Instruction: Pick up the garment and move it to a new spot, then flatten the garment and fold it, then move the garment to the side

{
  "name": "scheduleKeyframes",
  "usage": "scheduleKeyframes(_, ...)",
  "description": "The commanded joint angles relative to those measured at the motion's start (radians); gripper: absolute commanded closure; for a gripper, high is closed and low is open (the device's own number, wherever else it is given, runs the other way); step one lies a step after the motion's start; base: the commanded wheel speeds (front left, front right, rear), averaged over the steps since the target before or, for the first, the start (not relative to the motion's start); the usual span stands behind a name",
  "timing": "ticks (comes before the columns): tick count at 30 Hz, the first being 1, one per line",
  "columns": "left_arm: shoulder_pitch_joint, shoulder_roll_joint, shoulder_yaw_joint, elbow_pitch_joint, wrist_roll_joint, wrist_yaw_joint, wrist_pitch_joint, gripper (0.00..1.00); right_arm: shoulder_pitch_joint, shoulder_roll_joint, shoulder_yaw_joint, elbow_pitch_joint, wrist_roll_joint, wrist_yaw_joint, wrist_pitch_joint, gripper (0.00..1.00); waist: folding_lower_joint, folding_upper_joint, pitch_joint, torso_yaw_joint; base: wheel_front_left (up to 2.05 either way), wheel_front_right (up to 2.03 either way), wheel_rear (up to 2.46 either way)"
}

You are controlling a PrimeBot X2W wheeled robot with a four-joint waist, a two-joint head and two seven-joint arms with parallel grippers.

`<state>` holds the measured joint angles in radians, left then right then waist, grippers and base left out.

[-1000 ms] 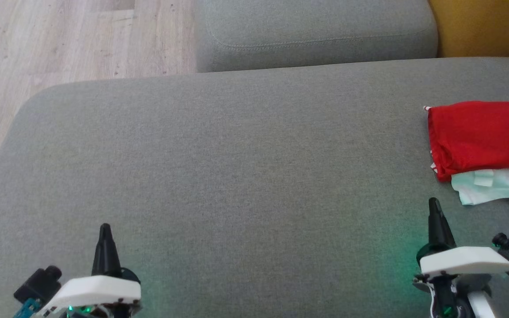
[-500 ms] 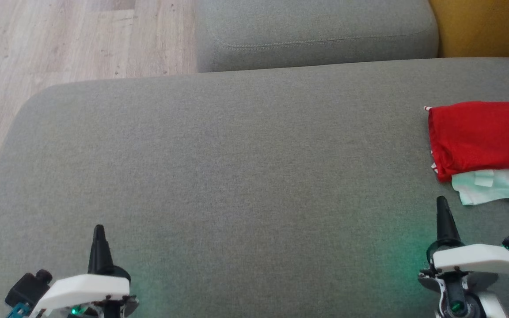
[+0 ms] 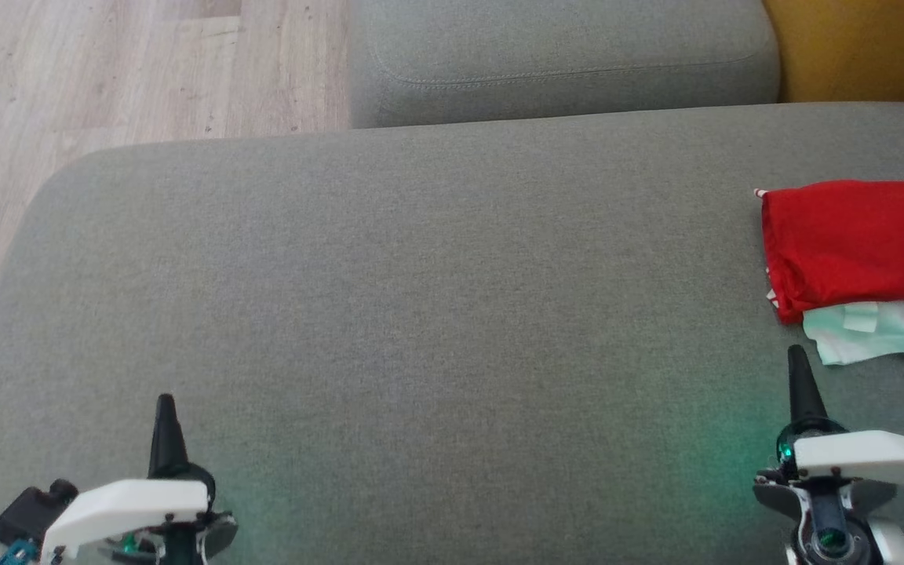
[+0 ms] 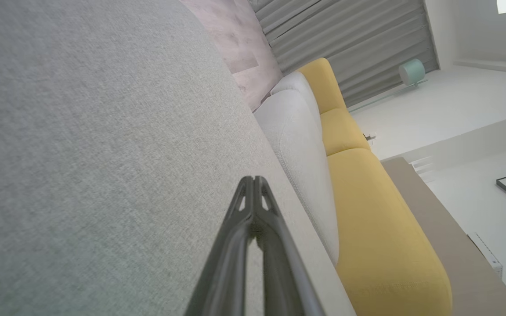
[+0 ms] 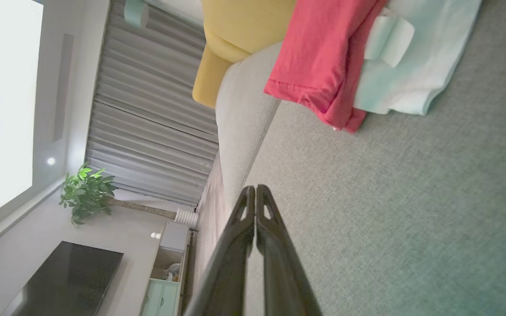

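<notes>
A grey sofa [image 3: 421, 314] stands on pale wooden floor [image 3: 107, 71] beside yellow cushions [image 4: 367, 210].

Head cam sits high, looking steeply down on the grey sofa seat [image 3: 421, 314], both wrist cams ride low and close over it, rolled sideways, sighting along the left claw [image 4: 253, 182] and right claw [image 5: 255, 189]; all three share that seat, head and right wrist also the red garment [image 3: 852, 235].

Open cushion [image 3: 421, 314] centre; garment [image 3: 852, 243] blocks right edge.
</notes>
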<state>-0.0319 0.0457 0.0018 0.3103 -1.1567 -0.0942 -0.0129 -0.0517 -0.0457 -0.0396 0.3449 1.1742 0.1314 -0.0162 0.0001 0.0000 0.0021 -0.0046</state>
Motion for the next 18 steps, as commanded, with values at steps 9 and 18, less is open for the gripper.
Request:
scheduleKeyframes(9,-0.059,0.003,0.05,-0.044,-0.117,-0.015,0.033,1.0,-0.053,-0.009,-0.008,-0.054,0.117,-0.001,0.032,1.0,-0.0001,0.0,0.0,0.001,0.0,0.0,0.0)
scheduleKeyframes(18,-0.064,0.004,0.068,-0.05,-0.211,-0.021,0.059,1.0,-0.053,-0.01,-0.025,-0.067,0.208,-0.001,0.058,1.0,-0.0001,0.0,0.0,0.002,0.0,0.0,0.0)
